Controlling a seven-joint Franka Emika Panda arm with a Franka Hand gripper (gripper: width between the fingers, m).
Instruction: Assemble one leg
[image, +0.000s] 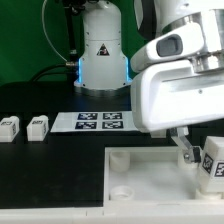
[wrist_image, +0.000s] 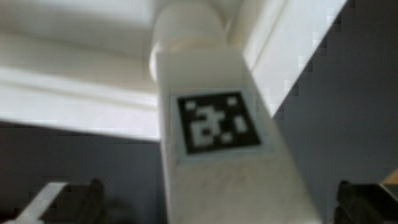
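1. Closest to the lens in the exterior view we have the arm's big white wrist housing (image: 170, 85), filling the exterior view's right; arm base (image: 100, 55) sits behind it at the back, lit blue at the foot.
2. Next by size: the white tray-like panel (image: 140, 185) along the front of the black table (image: 40, 160). We see one round socket (image: 122, 189) near its front edge at the exterior view's left end.
3. Marker board (image: 99, 121) lies flat behind the panel, in front of the arm base, clear of the panel.
4. Gripper (image: 192, 152): jaws spread as wide as they go. Wrist view shows both fingertips (wrist_image: 54, 203) well apart at either side, neither touching anything. We see nothing held.
5. Leg (wrist_image: 217, 130) stands upright between the spread fingers in the wrist view, tag facing the camera. In the exterior view it sits at the panel's corner on the exterior view's right (image: 214, 165), just beside the gripper.
6. Two more legs (image: 10, 126), (image: 38, 126) lie on the table at the exterior view's left, side by side, apart from the panel.
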